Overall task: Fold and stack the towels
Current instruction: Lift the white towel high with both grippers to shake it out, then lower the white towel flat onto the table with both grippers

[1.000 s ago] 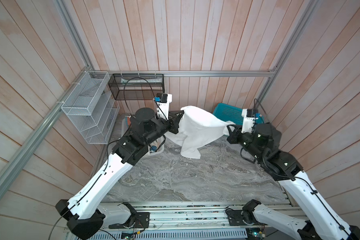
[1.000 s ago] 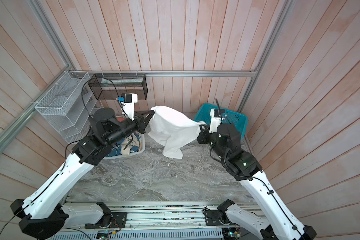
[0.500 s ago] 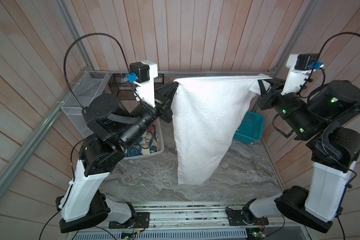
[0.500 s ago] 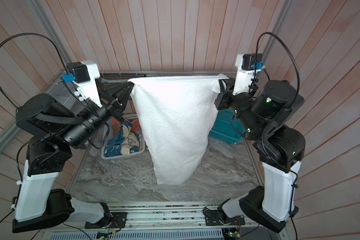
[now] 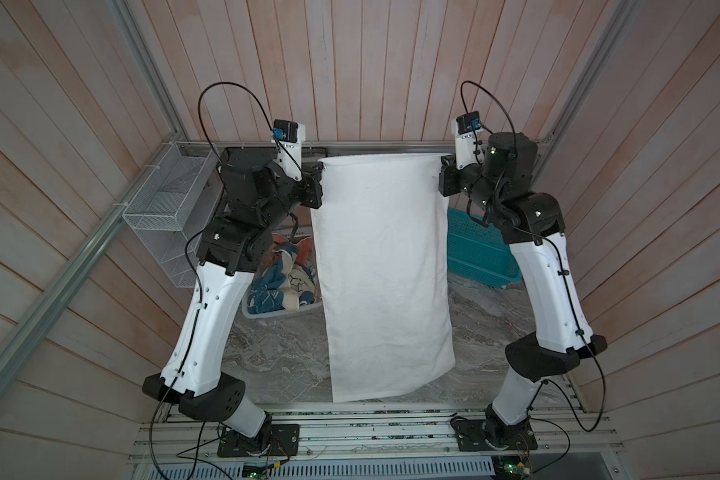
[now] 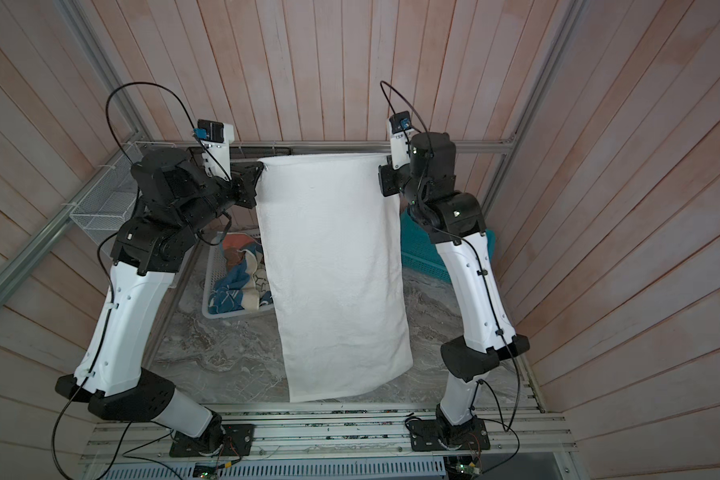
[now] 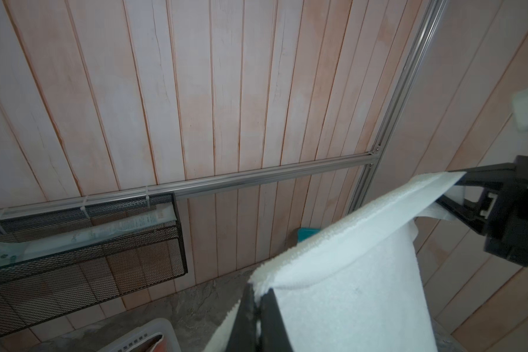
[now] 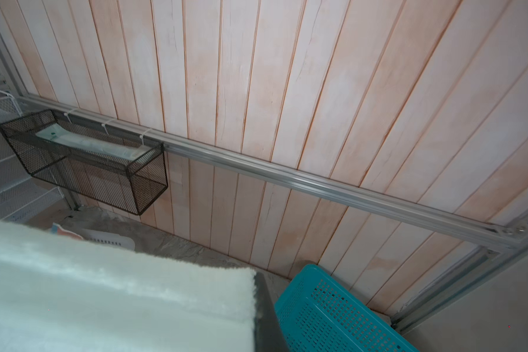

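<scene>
A plain white towel (image 5: 385,270) (image 6: 333,270) hangs as a flat sheet, high above the marble table, stretched by its two upper corners. My left gripper (image 5: 321,168) (image 6: 262,168) (image 7: 258,292) is shut on the left corner. My right gripper (image 5: 443,161) (image 6: 385,160) (image 8: 256,292) is shut on the right corner; the left wrist view also shows the right gripper (image 7: 461,179) pinching the cloth. Other towels (image 5: 283,278) (image 6: 242,282), blue, cream and orange, lie crumpled in a white basket (image 5: 267,314) (image 6: 225,314) behind the sheet's left edge.
A teal basket (image 5: 474,249) (image 6: 420,253) (image 8: 333,314) stands at the back right, partly behind the right arm. A white wire rack (image 5: 163,208) hangs on the left wall and a black mesh basket (image 7: 73,237) (image 8: 83,161) on the back rail.
Both arms have risen higher over the table. The white towel went from a bunched drape to a flat sheet stretched between them.
</scene>
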Robot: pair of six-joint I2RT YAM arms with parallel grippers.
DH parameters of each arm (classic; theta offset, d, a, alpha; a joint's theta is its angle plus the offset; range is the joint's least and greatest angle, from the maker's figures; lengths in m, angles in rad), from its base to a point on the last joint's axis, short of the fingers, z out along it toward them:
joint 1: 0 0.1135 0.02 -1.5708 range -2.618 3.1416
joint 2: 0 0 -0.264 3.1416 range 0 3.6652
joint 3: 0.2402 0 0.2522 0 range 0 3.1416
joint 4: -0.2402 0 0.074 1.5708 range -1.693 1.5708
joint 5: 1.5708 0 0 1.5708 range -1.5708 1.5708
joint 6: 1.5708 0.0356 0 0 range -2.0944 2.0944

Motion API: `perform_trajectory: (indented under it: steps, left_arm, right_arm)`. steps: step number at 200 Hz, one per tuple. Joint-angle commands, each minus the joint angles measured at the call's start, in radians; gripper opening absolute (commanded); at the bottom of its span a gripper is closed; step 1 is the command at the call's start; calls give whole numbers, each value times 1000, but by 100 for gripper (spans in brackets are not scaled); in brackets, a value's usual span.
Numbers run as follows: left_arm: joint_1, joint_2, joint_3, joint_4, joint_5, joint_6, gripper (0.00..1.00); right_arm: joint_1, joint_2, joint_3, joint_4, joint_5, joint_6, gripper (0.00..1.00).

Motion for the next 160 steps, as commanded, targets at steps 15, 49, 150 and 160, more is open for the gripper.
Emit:
perform_trajectory:
  steps: [15, 49, 150, 160]
  left_arm:
    - [119, 98, -207, 201, 126, -76, 0]
    - [124, 226, -286, 266, 104, -65, 0]
    - [38, 126, -675, 369, 36, -85, 0]
    - [14, 89, -762, 385, 38, -110, 0]
  right_arm:
    - [-96, 84, -169, 102, -37, 23, 0]
    - [-96, 113, -370, 205, -63, 54, 0]
    - [-51, -140, -1011, 456, -122, 176, 0]
    - [-36, -172, -1103, 462, -130, 184, 0]
